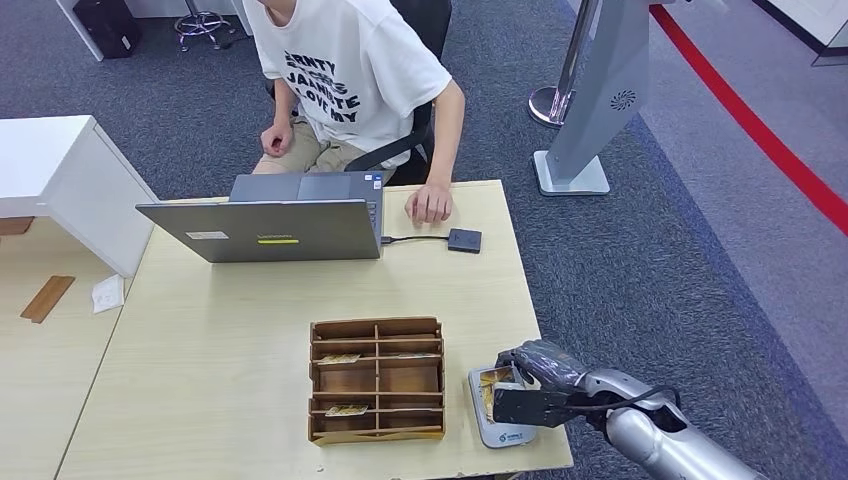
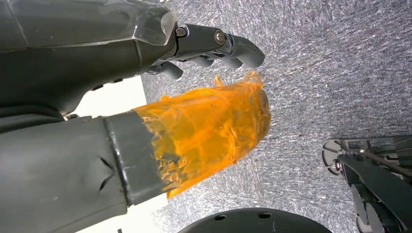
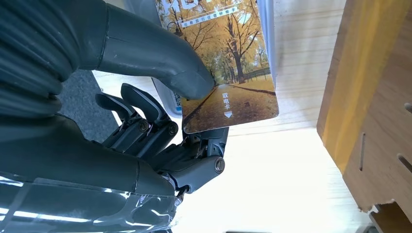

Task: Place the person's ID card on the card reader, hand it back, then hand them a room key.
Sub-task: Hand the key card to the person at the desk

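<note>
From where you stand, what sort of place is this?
Probably a mock hotel check-in desk in an office. A person sits behind a laptop on a wooden table, a wooden card organizer holds cards, and the right hand pinches a card over the card reader.

Table: laptop, organizer, card reader.

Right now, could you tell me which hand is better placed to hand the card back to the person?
The right hand: it already pinches the card over the reader. The left hand hangs over the carpet, holding nothing.
</note>
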You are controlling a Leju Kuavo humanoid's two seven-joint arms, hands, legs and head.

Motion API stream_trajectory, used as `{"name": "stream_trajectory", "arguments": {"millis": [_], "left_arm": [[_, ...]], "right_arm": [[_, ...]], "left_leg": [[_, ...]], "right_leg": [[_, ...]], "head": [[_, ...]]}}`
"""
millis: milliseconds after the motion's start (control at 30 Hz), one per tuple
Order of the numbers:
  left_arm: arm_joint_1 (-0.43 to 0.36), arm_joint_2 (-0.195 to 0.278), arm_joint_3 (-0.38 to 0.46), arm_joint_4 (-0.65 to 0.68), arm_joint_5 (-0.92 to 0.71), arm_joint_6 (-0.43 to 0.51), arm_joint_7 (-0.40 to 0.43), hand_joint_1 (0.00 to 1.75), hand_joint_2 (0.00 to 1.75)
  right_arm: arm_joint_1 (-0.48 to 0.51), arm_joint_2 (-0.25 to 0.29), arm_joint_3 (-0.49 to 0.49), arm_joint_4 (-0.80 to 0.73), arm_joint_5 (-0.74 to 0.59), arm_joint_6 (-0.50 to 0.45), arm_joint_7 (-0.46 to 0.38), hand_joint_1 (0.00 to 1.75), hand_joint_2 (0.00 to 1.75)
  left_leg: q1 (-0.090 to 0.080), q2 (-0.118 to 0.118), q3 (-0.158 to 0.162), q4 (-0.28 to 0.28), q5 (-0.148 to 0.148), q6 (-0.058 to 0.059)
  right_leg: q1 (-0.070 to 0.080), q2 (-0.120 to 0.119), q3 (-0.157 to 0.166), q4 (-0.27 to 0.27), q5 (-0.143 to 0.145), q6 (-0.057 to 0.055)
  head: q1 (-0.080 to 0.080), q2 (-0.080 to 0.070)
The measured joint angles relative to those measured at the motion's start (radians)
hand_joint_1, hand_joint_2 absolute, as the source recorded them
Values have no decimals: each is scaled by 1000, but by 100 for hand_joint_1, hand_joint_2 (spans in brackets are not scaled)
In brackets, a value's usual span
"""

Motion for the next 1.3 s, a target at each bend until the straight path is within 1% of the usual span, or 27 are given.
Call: {"name": "stream_trajectory", "arguments": {"millis": [267, 633, 733, 833, 967, 1133, 1200, 1300], "left_arm": [[0, 0, 0, 0, 0, 0, 1, 0, 0], [0, 0, 0, 0, 0, 0, 1, 0, 0], [0, 0, 0, 0, 0, 0, 1, 0, 0], [0, 0, 0, 0, 0, 1, 0, 0, 0], [0, -1, 0, 0, 3, 3, -2, 0, 0], [0, -2, 0, 0, 5, 4, -4, 0, 0], [0, -2, 0, 0, 9, 7, -5, 0, 0], [1, -4, 0, 0, 13, 12, -6, 0, 0]], "right_arm": [[-5, 9, 6, 16, 21, -13, 17, 175, 175], [-6, 13, 6, 21, 22, -16, 18, 175, 175], [-2, 13, 3, 18, 5, -30, 4, 175, 175], [30, 15, -25, -9, -32, -68, -33, 175, 175], [98, 49, -107, -79, -40, -114, -59, 175, 175], [131, 86, -163, -128, -39, -128, -62, 175, 175], [152, 104, -188, -150, -46, -155, -78, 175, 175], [196, 149, -240, -207, -66, -210, -110, 175, 175]], "left_leg": [[0, 0, 0, 0, 0, 0], [0, 0, 0, 0, 0, 0], [0, 0, 0, 0, 0, 0], [0, 0, 0, 0, 0, 0], [0, 0, 0, 0, 0, 0], [0, 0, 0, 0, 0, 0], [0, 0, 0, 0, 0, 0], [0, 0, 0, 0, 0, 0]], "right_leg": [[0, 0, 0, 0, 0, 0], [0, 0, 0, 0, 0, 0], [0, 0, 0, 0, 0, 0], [0, 0, 0, 0, 0, 0], [0, 0, 0, 0, 0, 0], [0, 1, 0, 0, 0, 1], [0, 0, 0, 0, 0, 1], [0, 0, 0, 0, 0, 1]], "head": [[0, 0], [0, 0], [0, 0], [0, 0], [0, 0], [0, 0], [0, 0], [0, 0]]}}
